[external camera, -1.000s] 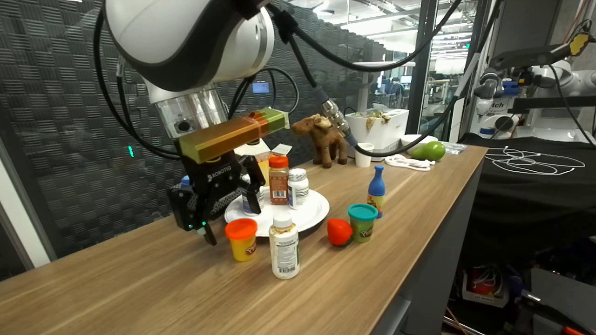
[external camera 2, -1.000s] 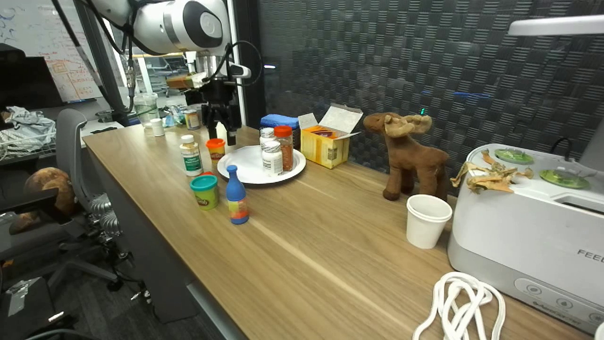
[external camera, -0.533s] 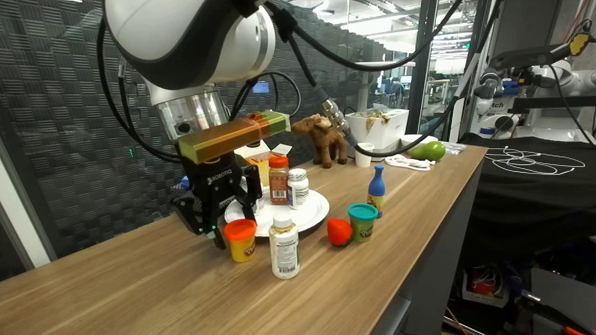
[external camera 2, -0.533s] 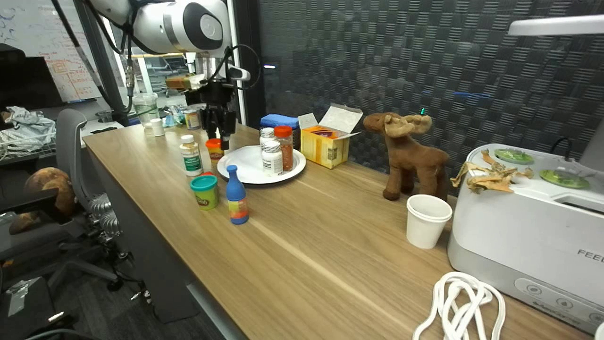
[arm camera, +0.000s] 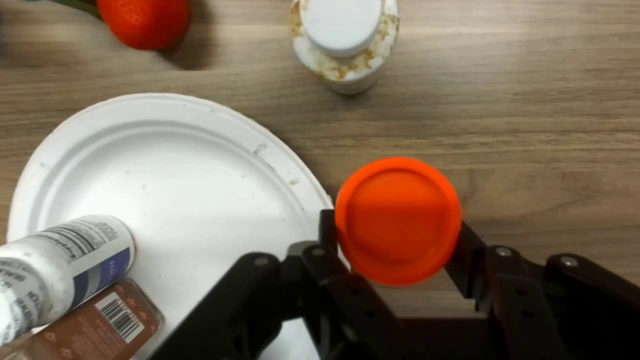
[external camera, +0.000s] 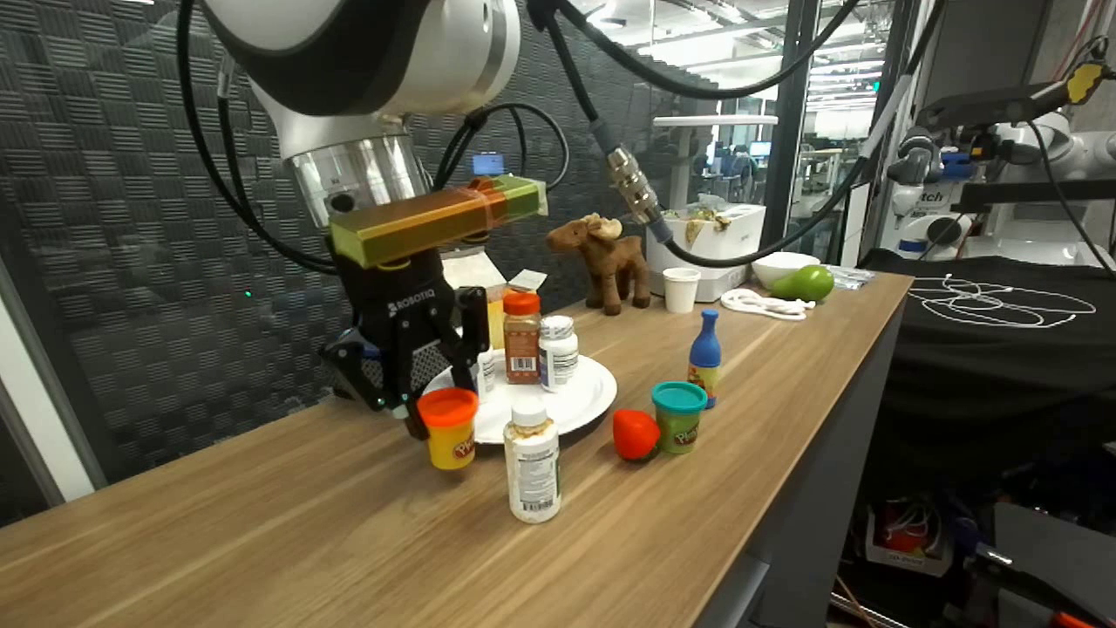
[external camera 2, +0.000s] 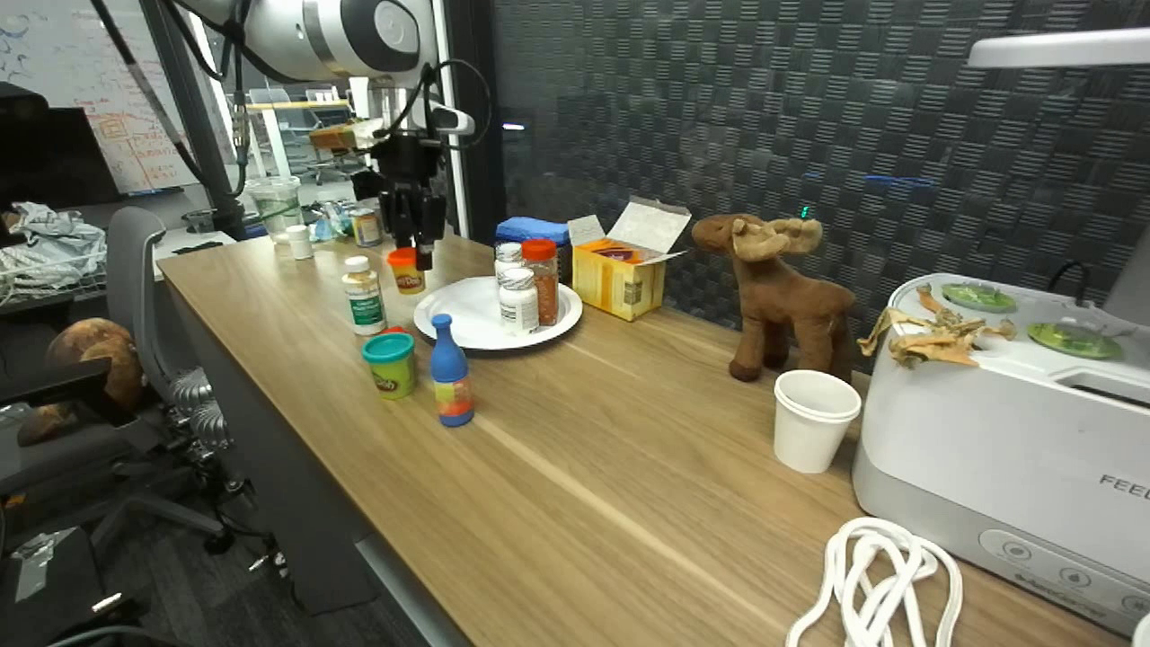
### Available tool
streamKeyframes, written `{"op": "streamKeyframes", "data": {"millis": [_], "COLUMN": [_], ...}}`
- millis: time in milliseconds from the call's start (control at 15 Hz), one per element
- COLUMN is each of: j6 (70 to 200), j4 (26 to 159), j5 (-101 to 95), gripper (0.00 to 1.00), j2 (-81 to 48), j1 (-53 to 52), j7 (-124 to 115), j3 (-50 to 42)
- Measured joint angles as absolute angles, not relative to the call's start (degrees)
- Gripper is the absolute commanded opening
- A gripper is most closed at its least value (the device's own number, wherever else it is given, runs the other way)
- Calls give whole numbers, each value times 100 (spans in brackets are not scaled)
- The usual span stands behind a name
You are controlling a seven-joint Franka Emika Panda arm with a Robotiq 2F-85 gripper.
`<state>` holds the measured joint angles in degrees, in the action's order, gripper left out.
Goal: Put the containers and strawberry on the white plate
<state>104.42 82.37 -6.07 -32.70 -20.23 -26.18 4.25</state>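
Observation:
My gripper (arm camera: 396, 239) is shut on the yellow container with an orange lid (arm camera: 398, 220), one finger on each side. In both exterior views this container (external camera: 451, 443) hangs slightly above the table, beside the rim of the white plate (arm camera: 210, 185). On the plate stand two white pill bottles (external camera 2: 518, 305) and a red-capped brown shaker (external camera: 522, 340). Off the plate, a white bottle (external camera: 534, 475) stands upright near the gripper. The red strawberry (external camera: 636, 434) lies against the green container with a teal lid (external camera: 678, 423); in an exterior view that container mostly hides it.
A blue toy bottle (external camera 2: 451, 373) stands beside the green container. Behind the plate is an open yellow box (external camera 2: 620, 283), close to a brown plush moose (external camera 2: 786, 301). Paper cups (external camera 2: 813, 422), a white cord (external camera 2: 876, 575) and a white appliance (external camera 2: 1015, 449) are farther along the table.
The gripper has moved in and its fingers have come together around the orange-lidded container. Gripper and container have then risen a little off the table. The other objects stay put.

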Motion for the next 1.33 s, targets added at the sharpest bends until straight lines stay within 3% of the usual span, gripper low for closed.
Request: {"op": "streamKeyframes", "data": {"millis": [1333], "j6": [10519], "j4": [8382], "j5": [-1095], "gripper": [27], "j2": [-3161], "j1": [-1422], "j7": [-2244], "j3": [88]}}
